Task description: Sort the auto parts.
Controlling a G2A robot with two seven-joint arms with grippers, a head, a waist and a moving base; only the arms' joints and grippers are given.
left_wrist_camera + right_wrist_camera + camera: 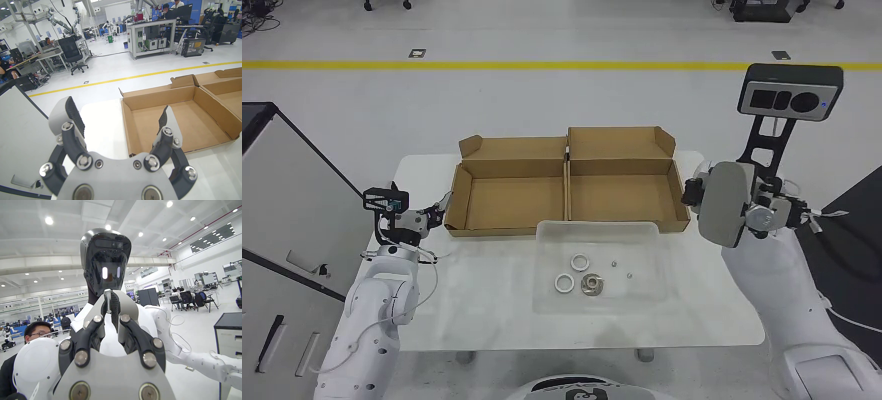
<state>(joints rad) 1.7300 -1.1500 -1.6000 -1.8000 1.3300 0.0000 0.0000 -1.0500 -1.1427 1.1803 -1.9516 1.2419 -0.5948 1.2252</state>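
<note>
Two cardboard boxes (507,205) (627,198), one tray (642,292) holding two white rings (580,264) (563,283), one metal part (592,286); white worktop (492,300), yellow-lined floor (542,90). Left hand (118,104) spread; right hand (110,296) clamped on one bolt (108,306).

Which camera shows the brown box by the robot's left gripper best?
The top view: the whole left box shows from above, all four walls and bare floor. The left wrist view shows it closer and slanted, partly behind a finger of the left gripper. The right wrist view faces the other way.
</note>
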